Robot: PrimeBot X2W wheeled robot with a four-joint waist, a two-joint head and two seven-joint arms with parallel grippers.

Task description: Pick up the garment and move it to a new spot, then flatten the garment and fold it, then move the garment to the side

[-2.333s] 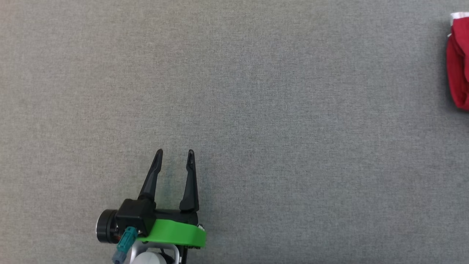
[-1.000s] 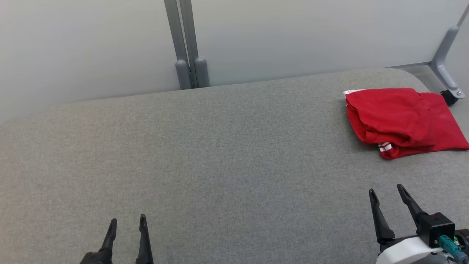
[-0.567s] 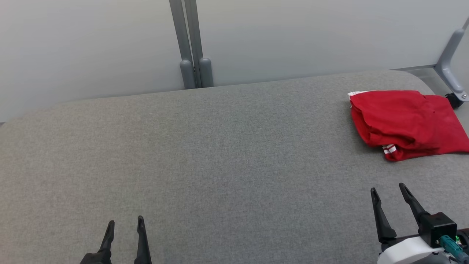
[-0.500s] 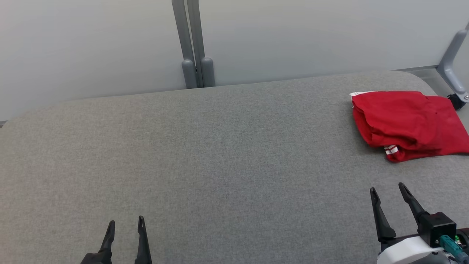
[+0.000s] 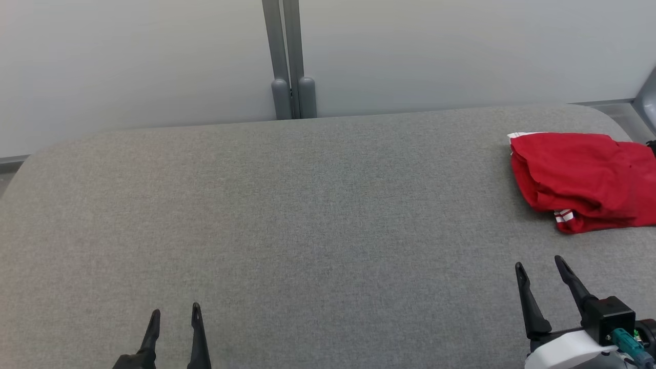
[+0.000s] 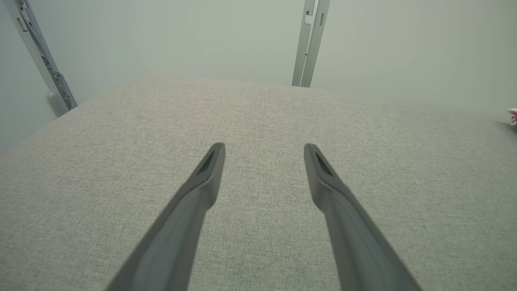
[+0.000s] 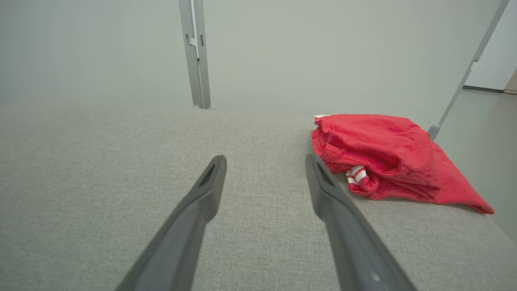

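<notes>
Garment (image 5: 584,179) cut off at head view's right edge; left pincer (image 5: 176,309) base cut by bottom edge.

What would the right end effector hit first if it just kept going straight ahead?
Probably nothing soon: the right end effector points over bare grey table toward the pale wall. The red garment lies just right of that line; a graze is possible, depth unclear.

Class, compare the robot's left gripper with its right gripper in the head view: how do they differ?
The right gripper is close to the red garment; the left gripper is far from it. The right gripper's fingers lean left; the left gripper's point nearly straight up. Both are open, empty, above the grey surface.
</notes>
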